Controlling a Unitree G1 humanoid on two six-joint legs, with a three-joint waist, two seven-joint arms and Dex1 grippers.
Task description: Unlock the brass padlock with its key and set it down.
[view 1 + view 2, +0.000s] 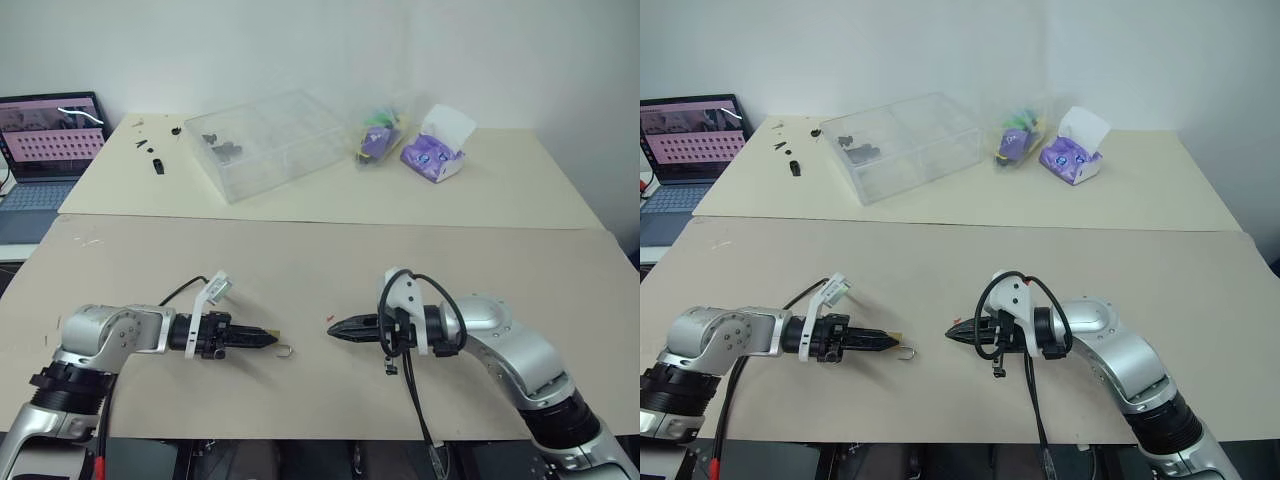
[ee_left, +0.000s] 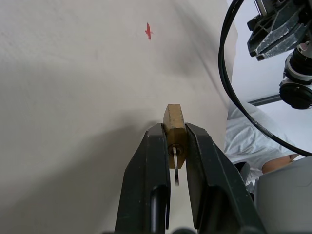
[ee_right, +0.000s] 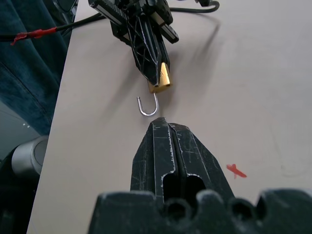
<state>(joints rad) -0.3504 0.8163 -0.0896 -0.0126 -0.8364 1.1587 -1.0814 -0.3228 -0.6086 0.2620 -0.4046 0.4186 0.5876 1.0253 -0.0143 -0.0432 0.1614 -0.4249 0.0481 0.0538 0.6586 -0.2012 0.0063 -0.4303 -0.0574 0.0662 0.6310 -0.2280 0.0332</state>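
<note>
Gripping 1 brass padlock (image 3: 160, 80), L gripper (image 1: 268, 340).

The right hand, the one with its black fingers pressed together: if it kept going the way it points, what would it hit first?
Probably the brass padlock held in the left hand, its open shackle first; the gap between looks free, though depth is uncertain.
</note>
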